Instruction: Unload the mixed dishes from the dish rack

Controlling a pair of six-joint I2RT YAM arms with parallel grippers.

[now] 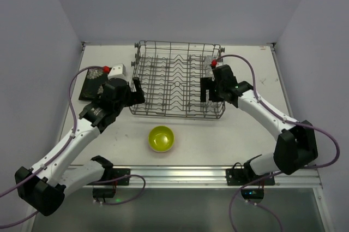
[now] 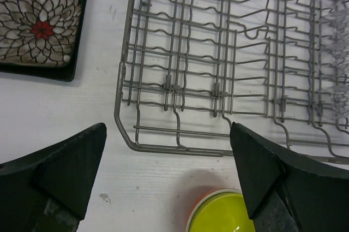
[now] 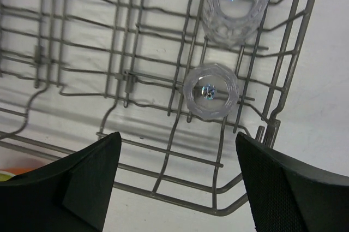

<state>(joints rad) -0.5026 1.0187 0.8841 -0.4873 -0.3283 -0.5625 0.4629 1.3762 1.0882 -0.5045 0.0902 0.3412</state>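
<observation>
- The small yellow-green bowl (image 2: 223, 213) sits on the white counter (image 2: 82, 117) just below and between the left jaws. It looks nested in an orange-rimmed bowl (image 2: 191, 210), both already out of the rack.
- The left jaws stand wide apart and hold nothing, poised over a corner of the large grey wire dish rack (image 2: 180, 79).
- The right jaws gape wide too, empty, above the rack's right-hand corner. I judge they are aimed at the small clear glass (image 3: 210, 91) ahead and between them.
- A second clear glass (image 3: 234, 3) stands beyond it; the upright tines (image 3: 131, 82) and rim wire crowd both and may hinder a clean approach.
- Far up-left of the left jaws, the square black flowered plate (image 2: 41, 22) lies flat on the counter, outside the rack.
</observation>
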